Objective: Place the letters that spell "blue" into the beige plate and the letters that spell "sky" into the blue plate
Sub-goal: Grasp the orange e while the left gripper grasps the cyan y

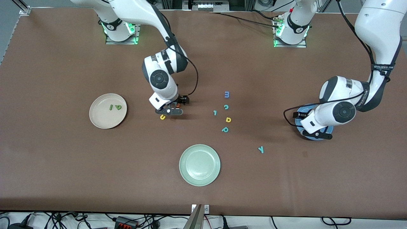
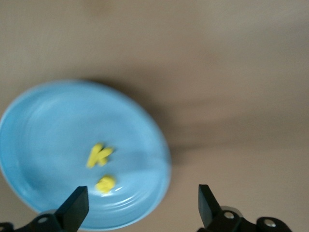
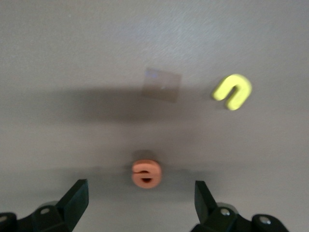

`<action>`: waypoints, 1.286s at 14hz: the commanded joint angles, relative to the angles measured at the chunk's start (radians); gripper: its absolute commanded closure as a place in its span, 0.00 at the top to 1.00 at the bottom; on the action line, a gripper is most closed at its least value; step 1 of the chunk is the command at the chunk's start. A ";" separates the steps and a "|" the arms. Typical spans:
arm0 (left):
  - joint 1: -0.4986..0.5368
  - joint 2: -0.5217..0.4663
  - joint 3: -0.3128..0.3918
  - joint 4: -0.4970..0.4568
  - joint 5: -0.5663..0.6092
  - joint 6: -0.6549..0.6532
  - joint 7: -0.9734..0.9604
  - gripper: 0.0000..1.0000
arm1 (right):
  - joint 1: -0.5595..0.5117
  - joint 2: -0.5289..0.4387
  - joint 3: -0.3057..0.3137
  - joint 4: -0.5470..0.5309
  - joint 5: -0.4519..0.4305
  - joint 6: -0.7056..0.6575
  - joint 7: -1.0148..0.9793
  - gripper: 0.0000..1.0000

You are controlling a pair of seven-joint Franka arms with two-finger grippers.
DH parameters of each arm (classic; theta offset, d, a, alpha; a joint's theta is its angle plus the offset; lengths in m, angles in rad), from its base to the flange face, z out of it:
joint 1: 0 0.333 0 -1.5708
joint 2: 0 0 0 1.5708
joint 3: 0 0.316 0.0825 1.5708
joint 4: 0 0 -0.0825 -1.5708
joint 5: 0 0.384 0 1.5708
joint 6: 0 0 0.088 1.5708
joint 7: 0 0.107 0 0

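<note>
Left end effector (image 2: 140, 205) hangs spread apart over the blue plate (image 2: 43, 121) holding "k" (image 2: 99, 155) and "s" (image 2: 105, 183) — right end effector (image 3: 140, 200), fingers apart, hovers over the "e" (image 3: 146, 174).

probably a robotics lab: bolted arm bases (image 1: 120, 30), aluminium framing, cables.

Brown table (image 1: 63, 165). Beige plate (image 1: 98, 122) w/ 2 green letters (image 1: 114, 107). Blue plate (image 2: 53, 125) w/ yellow k (image 2: 99, 155) & yellow s (image 2: 105, 183). Orange e (image 3: 146, 174), yellow u (image 3: 232, 91). Pale green plate (image 1: 199, 164). Teal y (image 1: 261, 149). Blue m (image 1: 226, 94).
</note>
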State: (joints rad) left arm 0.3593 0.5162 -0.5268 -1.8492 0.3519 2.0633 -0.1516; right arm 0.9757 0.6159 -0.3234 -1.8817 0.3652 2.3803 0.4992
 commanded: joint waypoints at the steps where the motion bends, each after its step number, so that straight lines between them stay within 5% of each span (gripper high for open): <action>1: -0.094 0.036 -0.021 0.125 0.016 -0.032 -0.009 1.00 | 0.021 0.031 -0.013 0.010 0.017 0.042 0.061 0.81; 4: -0.138 0.171 -0.021 0.309 0.015 -0.031 0.003 1.00 | 0.015 0.033 -0.014 0.010 0.017 0.040 0.053 0.72; 9: -0.180 0.333 -0.013 0.458 0.002 0.063 -0.043 1.00 | 0.018 0.035 -0.013 0.009 0.012 0.039 0.044 0.50; 11: -0.247 0.376 0.001 0.514 0.012 0.070 -0.203 1.00 | 0.024 0.039 -0.013 0.007 0.012 0.036 0.044 0.39; 16: -0.485 0.392 0.243 0.551 0.007 0.103 -0.347 1.00 | 0.031 0.036 -0.014 0.009 0.014 0.033 0.012 0.18; 18: -0.473 0.406 0.243 0.541 -0.004 0.158 -0.355 0.99 | 0.018 0.024 -0.019 0.012 0.014 0.033 -0.001 0.17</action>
State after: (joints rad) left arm -0.1171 0.8935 -0.3037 -1.3401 0.3517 2.1836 -0.4969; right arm 0.9973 0.6447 -0.3372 -1.8750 0.3655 2.4184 0.5287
